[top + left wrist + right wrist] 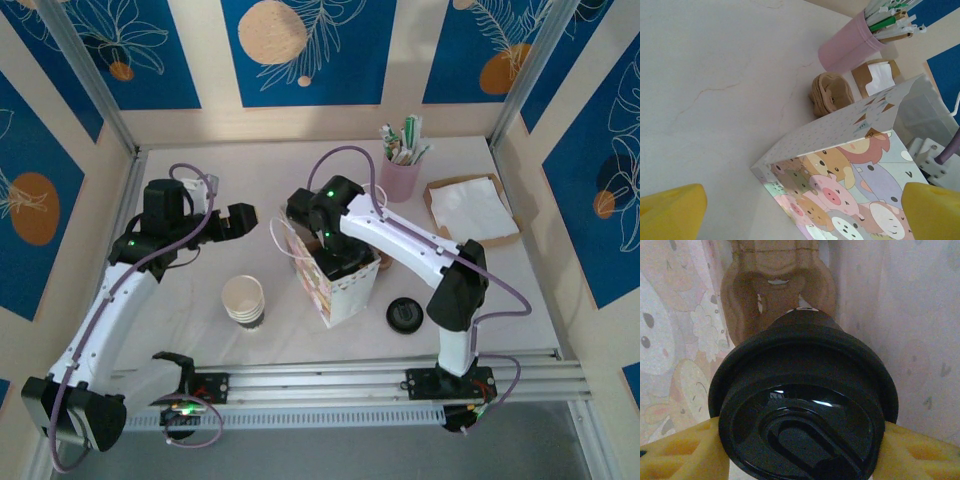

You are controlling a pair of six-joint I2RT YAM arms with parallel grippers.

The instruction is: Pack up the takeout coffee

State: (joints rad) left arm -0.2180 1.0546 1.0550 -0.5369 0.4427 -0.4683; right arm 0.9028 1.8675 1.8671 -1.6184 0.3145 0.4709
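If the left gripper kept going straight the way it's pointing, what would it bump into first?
Probably the cartoon-animal paper bag, which sits right ahead of the open left gripper. How far off it is, is hard to judge.

A: What surrounds the table point(300, 345)?
B: Walls with blue panels point(340, 60) across the top of the frame, with white leaf drawings, orange discs and cream strips between.
A: The corners?
B: 2 metal posts point(88, 75) slant in, upper left and upper right. The table is white and faintly veined, with a metal rail point(330, 380) along the bottom.
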